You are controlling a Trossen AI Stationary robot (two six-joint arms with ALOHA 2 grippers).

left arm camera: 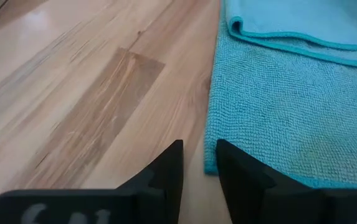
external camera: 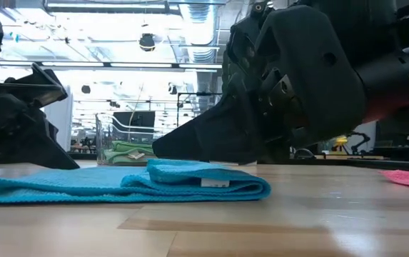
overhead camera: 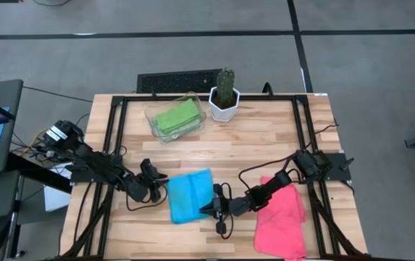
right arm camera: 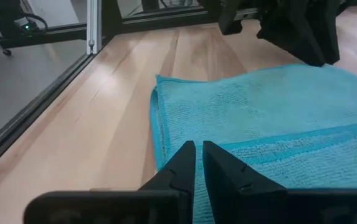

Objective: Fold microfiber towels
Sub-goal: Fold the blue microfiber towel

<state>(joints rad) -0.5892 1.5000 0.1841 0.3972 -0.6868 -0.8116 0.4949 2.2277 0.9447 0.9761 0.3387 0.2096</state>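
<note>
At the near edge of the wooden table [overhead camera: 265, 141], seen from above, a hot pink towel [overhead camera: 281, 223] lies loosely spread at the right, with the right arm reaching across its upper part. Just to its left, the right gripper [overhead camera: 208, 208] sits low at the right-hand edge of a cyan blue towel [overhead camera: 191, 196]. Its wrist view shows its two dark fingers [right arm camera: 179, 163] standing narrow, with only a thin gap, over the towel's border; whether cloth is pinched between them cannot be told from these views.

The blue towel lies flat in the middle of the table's near half, folded over on itself, with a doubled layer and a small white tag visible at table level. On the towel's other side, the left gripper [overhead camera: 156, 182] rests close to the left edge. Its fingers [left arm camera: 169, 165] are a little apart, one over bare wood and one at the towel's hem, holding nothing that can be seen.

Farther back, a clear plastic tray [overhead camera: 156, 114] holds a folded green towel [overhead camera: 177, 117]. Just beside the tray, to its right, a small cactus [overhead camera: 225, 86] stands upright in a white pot [overhead camera: 223, 107] near the table's far edge.
</note>
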